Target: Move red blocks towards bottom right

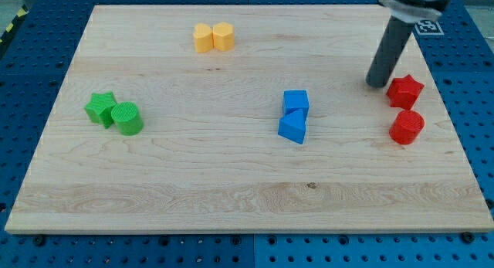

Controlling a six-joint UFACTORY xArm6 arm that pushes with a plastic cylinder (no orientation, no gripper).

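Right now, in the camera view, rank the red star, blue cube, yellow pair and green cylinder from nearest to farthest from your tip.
From my tip:
1. Red star block, just to its right.
2. Blue cube, to its left, mid-board.
3. Yellow pair, upper left.
4. Green cylinder, far left.

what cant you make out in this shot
- Arm: in the camera view the wrist above the rod is cut off by the view's top edge; the rest of it doesn't show.
- My tip: whether it touches the red star block beside it cannot be told.
- Orange blocks: too small to name shapes.
- Board: block undersides hidden.
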